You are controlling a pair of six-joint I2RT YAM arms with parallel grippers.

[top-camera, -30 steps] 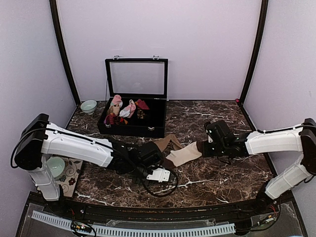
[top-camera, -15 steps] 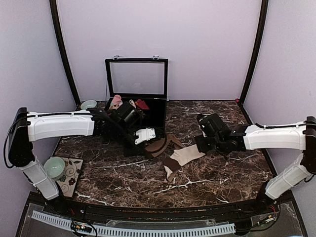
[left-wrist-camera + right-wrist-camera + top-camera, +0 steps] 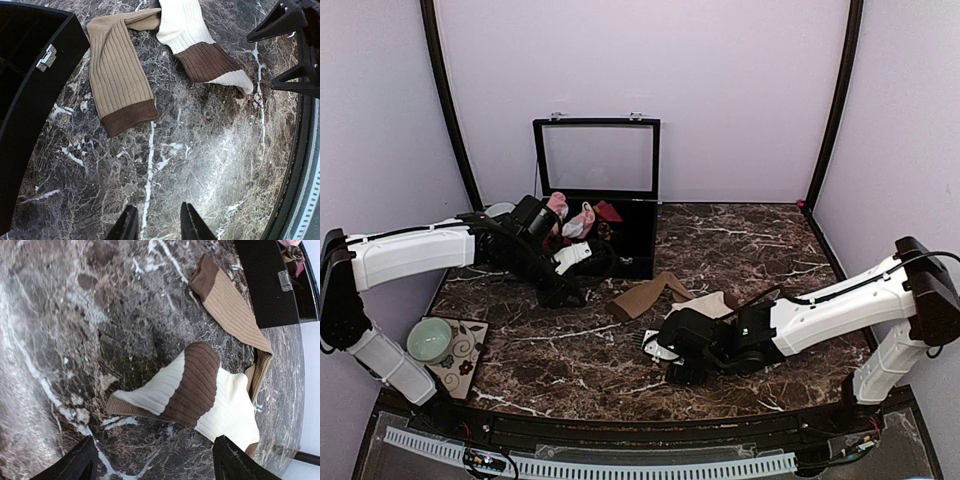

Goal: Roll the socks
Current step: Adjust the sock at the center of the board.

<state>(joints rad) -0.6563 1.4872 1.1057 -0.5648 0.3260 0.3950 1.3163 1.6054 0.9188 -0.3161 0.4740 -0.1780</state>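
Two socks lie on the marble in front of the black case. The tan sock (image 3: 645, 295) (image 3: 120, 75) (image 3: 235, 315) has a dark brown cuff. The cream sock (image 3: 712, 303) (image 3: 200, 40) (image 3: 195, 390) has a brown band, and its far end overlaps the tan one. My left gripper (image 3: 563, 290) (image 3: 157, 227) hovers by the case's front left, apart from both socks, its jaws a little open and empty. My right gripper (image 3: 678, 368) (image 3: 152, 465) stands wide open just short of the cream sock's near end, holding nothing.
The black case (image 3: 590, 262) (image 3: 30, 100) (image 3: 270, 285) stands with its lid up, pink-and-white bundles (image 3: 570, 215) and a dark red one (image 3: 608, 210) inside. A pale green bowl (image 3: 428, 340) sits on a patterned mat at the front left. Another bowl (image 3: 500, 210) is behind the left arm.
The right gripper opened, let go of the cream sock and swung from the right to the front middle. The left arm pulled back from the socks toward the case.
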